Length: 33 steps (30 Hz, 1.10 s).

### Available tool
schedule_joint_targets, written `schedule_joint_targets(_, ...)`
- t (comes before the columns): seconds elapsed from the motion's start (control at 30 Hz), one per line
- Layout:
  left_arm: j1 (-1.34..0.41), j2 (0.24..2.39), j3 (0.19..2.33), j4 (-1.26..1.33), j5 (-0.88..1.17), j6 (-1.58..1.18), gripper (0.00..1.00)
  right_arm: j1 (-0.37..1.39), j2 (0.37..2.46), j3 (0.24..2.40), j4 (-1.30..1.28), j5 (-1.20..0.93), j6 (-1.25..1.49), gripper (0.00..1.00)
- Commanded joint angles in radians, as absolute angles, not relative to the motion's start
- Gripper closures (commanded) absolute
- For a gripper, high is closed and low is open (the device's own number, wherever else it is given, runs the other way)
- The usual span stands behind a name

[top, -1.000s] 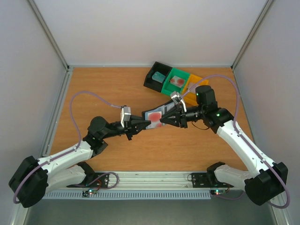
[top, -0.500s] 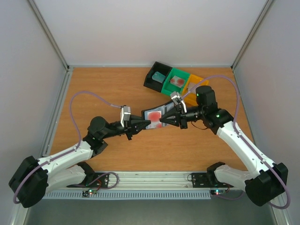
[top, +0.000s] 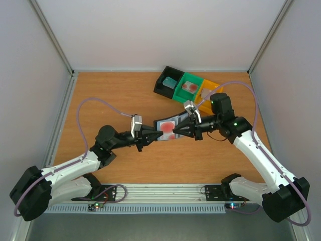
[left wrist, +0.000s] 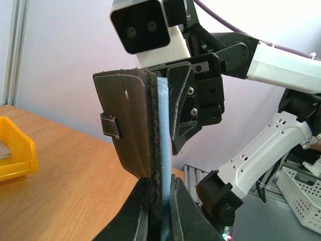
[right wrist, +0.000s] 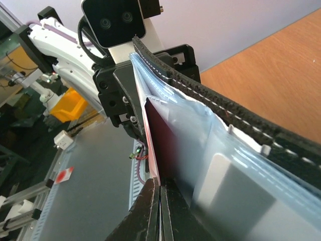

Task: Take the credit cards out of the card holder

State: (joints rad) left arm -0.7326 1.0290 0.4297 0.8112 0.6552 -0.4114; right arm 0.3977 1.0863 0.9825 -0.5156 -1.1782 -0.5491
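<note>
Mid-table, the left gripper pinches the open wallet's left edge, steadying it so the right gripper, jaws pressed onto the red card, can draw it out.

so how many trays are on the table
3: a black tray, a green tray and a yellow tray, side by side at the table's far right; none seems hidden.

The top external camera looks down from above the 6 o'clock edge of the table at a distance, while the left wrist camera faces 3 o'clock and the right wrist camera faces 9 o'clock, both close on the shared card holder.
</note>
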Motion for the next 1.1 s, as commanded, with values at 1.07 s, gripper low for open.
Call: schedule_joint_targets(1.07, -0.505, 1.273, 0.420, 0.326, 0.473, -0.658, 1.00, 0.198, 1.003, 1.155, -0.841, -0.872, -0.537, 0.99)
